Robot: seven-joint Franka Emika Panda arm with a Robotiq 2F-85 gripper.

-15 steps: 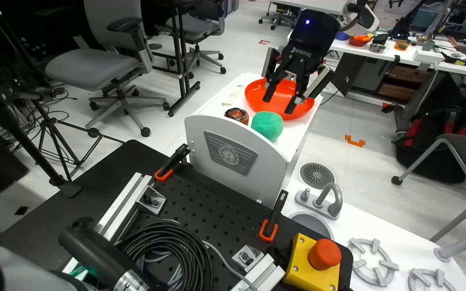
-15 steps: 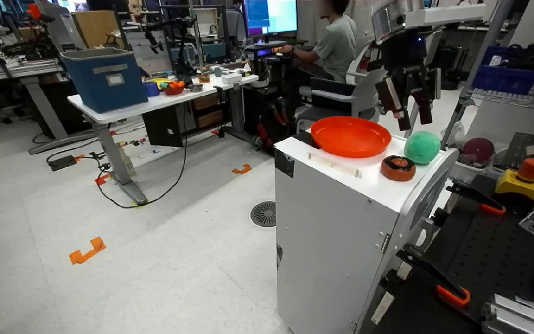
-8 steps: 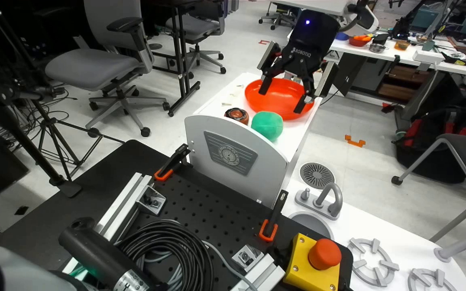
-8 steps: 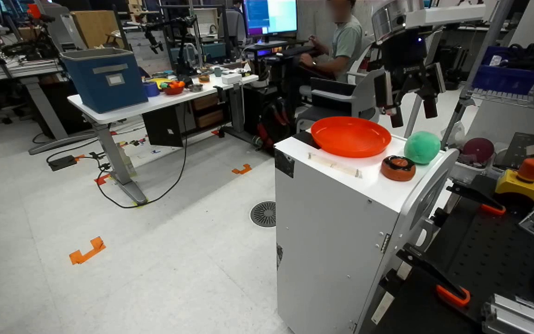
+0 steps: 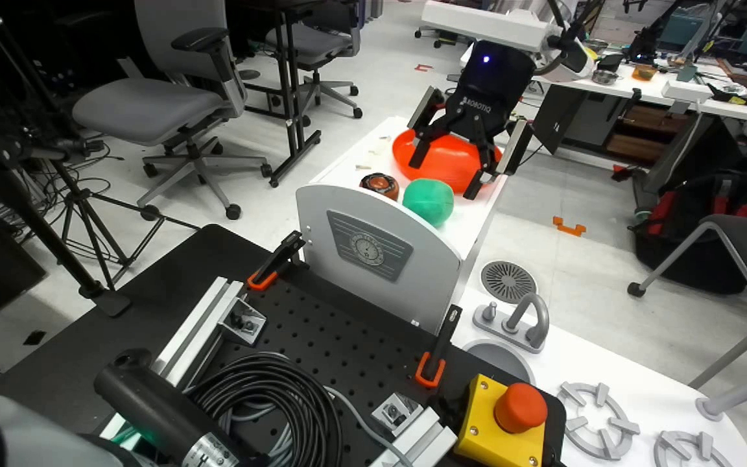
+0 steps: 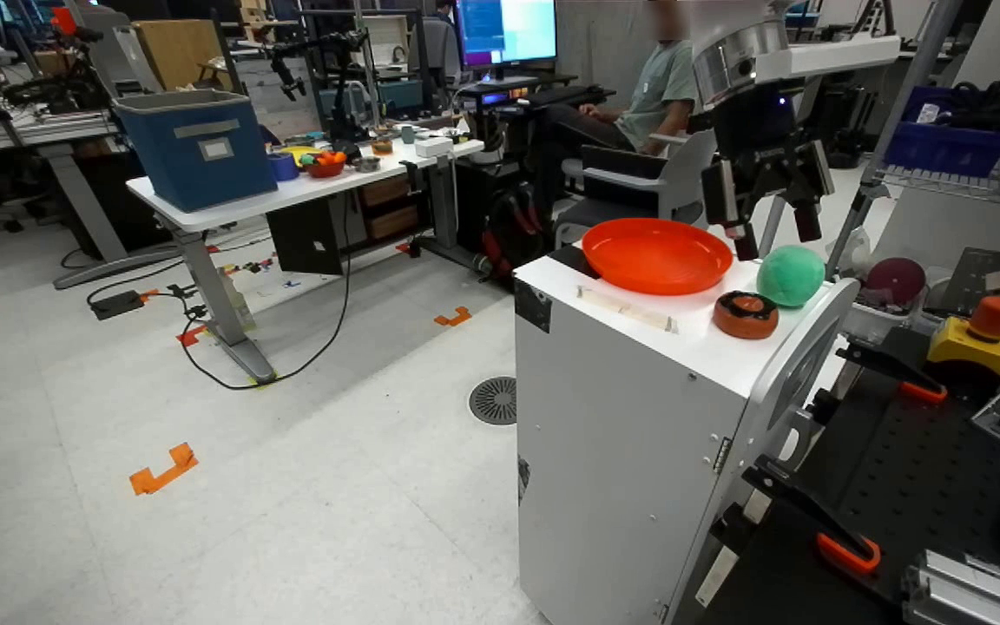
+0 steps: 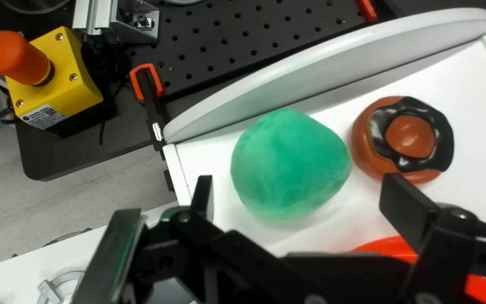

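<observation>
- Hanging with its two fingers spread wide apart, the gripper [image 5: 445,174] points downward, and we see nothing held in it.
- Nearest to it, and lower, sits the green ball [image 7: 289,164] on the white cabinet top [image 6: 691,345]. The wrist view shows it between the fingertips, but we judge it untouched. It stands near the upright grey panel [image 5: 425,279], which perhaps keeps it from rolling off at this end.
- Just beside the ball, on the right in the wrist view, we find the brown-and-black round piece [image 7: 411,137], with the black part upward. It is low and wide, so we think it rests steadily. Whether these two touch, we cannot tell.
- On the far side of both, away from the panel, the orange-red dish [image 6: 656,256] lies hollow side up; its broad shape should make it stable, in our opinion.
- On the near side of the panel, we see the black perforated board [image 5: 360,350]. Two clamps [image 5: 279,256] stand at its far edge, probably so that nothing shifts.
- At the near right is the yellow box [image 5: 490,441], its red button [image 5: 521,407] facing upward, perhaps for quick pressing by a person.
</observation>
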